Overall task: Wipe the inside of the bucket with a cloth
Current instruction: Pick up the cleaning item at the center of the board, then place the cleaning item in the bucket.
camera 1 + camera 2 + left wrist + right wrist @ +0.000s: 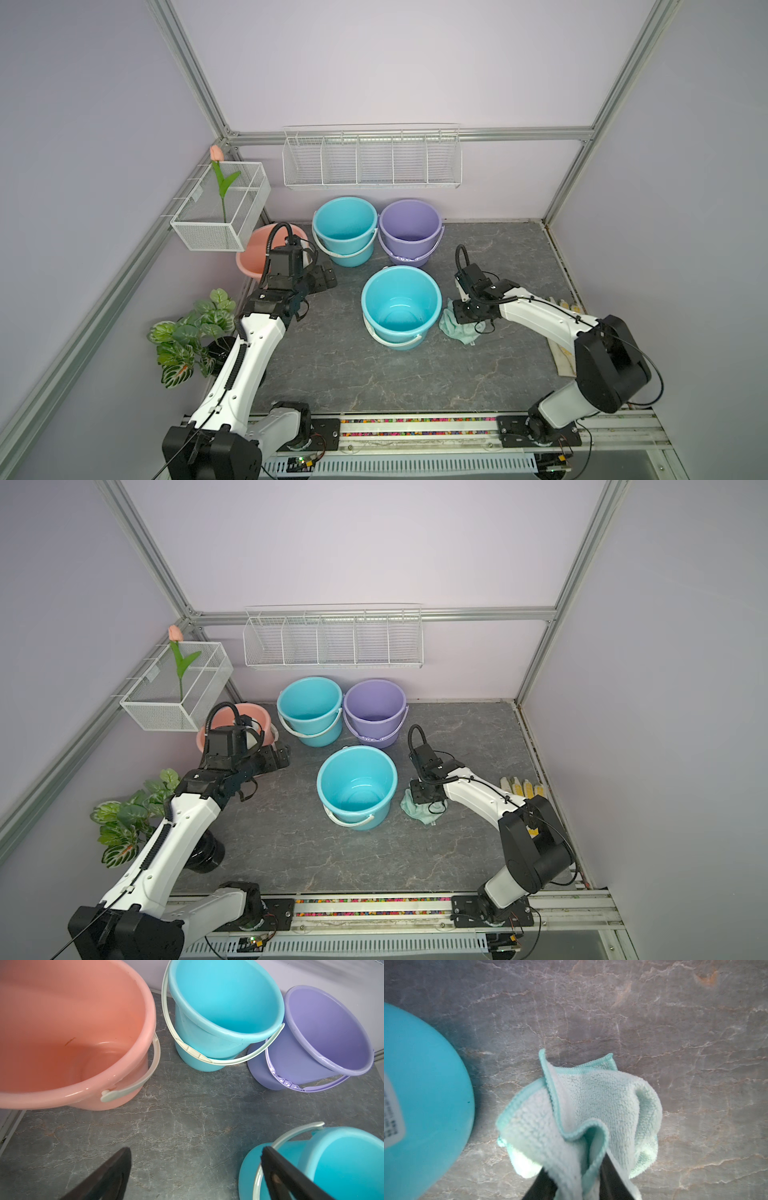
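On the dark grey marbled surface (374,374), just beside the open teal plastic bucket with a white handle (382,295), the pale mint-green terry cloth (451,330) is sitting in a bunched heap on the side toward the right arm. The right gripper (576,1182) is pointing down onto it, and its jaws are pinching a raised fold of the cloth (602,1105) between them, with loose folds spreading out around the grip. In the right wrist view a strip of bare surface is showing between the cloth and the bucket's outer wall (425,1095). The cloth is still resting on the surface.

The left gripper (195,1152) is hovering near the salmon-pink plastic bucket (62,1022), its jaws standing wide apart above bare surface. A second teal bucket (345,220) and a lilac plastic bucket (409,220) are standing side by side against the back wall. A yellow-and-white work glove (521,787) is lying beyond the right arm, near the surface's edge.
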Motion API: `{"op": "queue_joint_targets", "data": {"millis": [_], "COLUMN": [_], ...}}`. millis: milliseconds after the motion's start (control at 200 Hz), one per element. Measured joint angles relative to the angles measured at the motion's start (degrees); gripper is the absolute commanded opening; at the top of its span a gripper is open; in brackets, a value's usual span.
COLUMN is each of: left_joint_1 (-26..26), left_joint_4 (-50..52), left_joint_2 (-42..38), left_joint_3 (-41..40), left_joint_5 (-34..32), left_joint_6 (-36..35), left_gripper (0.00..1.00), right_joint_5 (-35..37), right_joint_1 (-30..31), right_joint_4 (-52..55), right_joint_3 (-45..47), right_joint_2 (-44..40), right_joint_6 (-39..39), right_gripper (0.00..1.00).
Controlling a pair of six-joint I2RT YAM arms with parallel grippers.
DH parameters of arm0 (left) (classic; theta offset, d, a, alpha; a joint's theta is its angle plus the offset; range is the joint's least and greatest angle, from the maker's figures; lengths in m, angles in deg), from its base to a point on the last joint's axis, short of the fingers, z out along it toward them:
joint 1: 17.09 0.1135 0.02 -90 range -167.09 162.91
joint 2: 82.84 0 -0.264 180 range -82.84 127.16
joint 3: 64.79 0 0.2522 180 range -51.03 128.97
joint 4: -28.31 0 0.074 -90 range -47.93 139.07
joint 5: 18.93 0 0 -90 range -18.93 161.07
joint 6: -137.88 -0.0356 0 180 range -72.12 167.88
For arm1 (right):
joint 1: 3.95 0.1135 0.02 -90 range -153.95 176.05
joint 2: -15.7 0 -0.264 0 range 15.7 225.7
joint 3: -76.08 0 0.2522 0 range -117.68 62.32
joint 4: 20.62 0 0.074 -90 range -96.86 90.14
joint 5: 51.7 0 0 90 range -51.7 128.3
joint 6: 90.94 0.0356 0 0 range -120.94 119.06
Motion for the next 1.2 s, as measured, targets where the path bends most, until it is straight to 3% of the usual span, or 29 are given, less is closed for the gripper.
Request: {"op": "queue_joint_targets", "data": {"millis": [280, 645, 910, 1200], "left_joint_1": [0.0, 0.0, 0.0, 0.0], "left_joint_4": [0.0, -1.7, -1.8, -2.8], "left_joint_2": [0.0, 0.0, 0.0, 0.0], "left_joint_3": [0.0, 0.0, 0.0, -0.5], "left_joint_5": [3.5, 7.3, 7.8, 7.1], "left_joint_6": [-0.2, 0.3, 1.1, 1.4], "left_gripper": [0.97, 0.95, 0.93, 0.96], "right_joint_5": [1.4, 3.6, 3.6, 3.2], "right_joint_1": [0.1, 2.2, 10.1, 20.5], "right_joint_4": [3.6, 14.8, 22.6, 26.5], "right_joint_3": [-2.1, -19.8, -39.7, -56.8], "right_joint_2": [-11.2, -19.1, -15.3, -1.7], "right_joint_6": [0.1, 0.1, -0.7, -2.1], "right_gripper": [0.12, 0.10, 0.12, 0.14]}}
